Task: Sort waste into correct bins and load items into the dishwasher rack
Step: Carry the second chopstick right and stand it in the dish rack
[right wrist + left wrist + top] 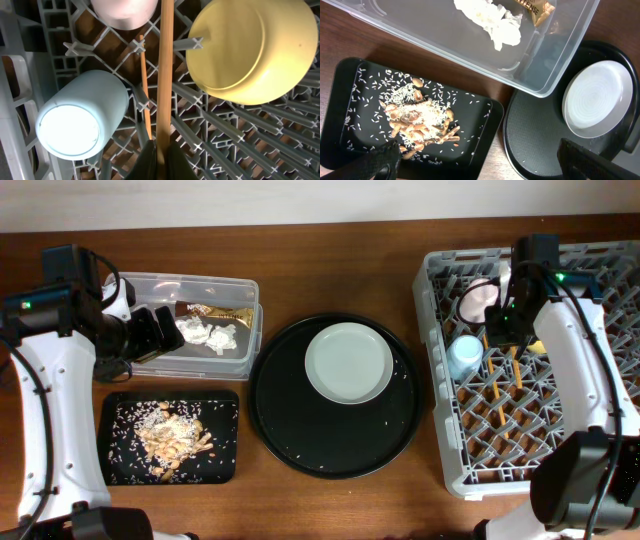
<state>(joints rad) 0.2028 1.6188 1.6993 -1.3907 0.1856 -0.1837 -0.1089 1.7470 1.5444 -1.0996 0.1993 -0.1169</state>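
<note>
cups 2: blue cup (75,125), pink cup (122,10) | yellow bowl (255,50) 1 | plate (348,362) 1 | chopsticks (145,90) 2 | wrapper (535,9) reads "…TENSE" | left gripper (155,330) wide | right gripper (161,155) clamping one chopstick (166,75)

A robotics lab bench staged as a dish-clearing station, not a working kitchen. A white left arm (45,380) and a white right arm (580,355), both trailing black cables, flank a brown wood-grain table (330,260) set against a plain pale wall (300,195). Laid out on the table are a clear plastic tub (215,280), a flat black tray (222,460) of food scraps (170,435), a round black tray (300,435) and a grey dishwasher rack (450,460).
</note>
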